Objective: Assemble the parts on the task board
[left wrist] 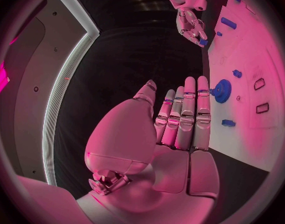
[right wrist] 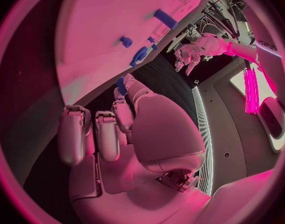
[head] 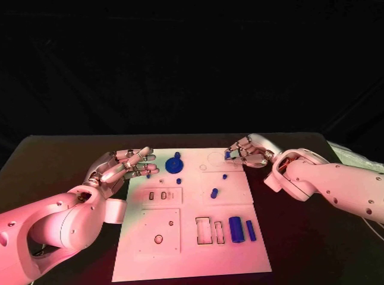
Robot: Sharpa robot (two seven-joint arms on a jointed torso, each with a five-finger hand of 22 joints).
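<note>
Two blue cylinders [head: 236, 228] lie near the board's [head: 192, 261] front edge beside empty slots. Farther back, a gear [head: 174, 161] sits just beside the left hand [head: 123, 166], fingers spread, empty. At the far edge the right hand [head: 250, 151] pinches a small blue part [head: 229, 154]. Dark counter [head: 63, 160] flanks both sides.

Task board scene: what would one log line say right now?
left hand: open, beside task board | right hand: pinching small blue part | blue gear: on board

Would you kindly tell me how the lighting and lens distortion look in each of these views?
Head view: pink light falls on the task board and both arms, against a black backdrop, with straight edges. Left wrist view: fisheye bends the board's edge, and the left hand glows pink. Right wrist view: same bending, strong pink over the right hand.
</note>
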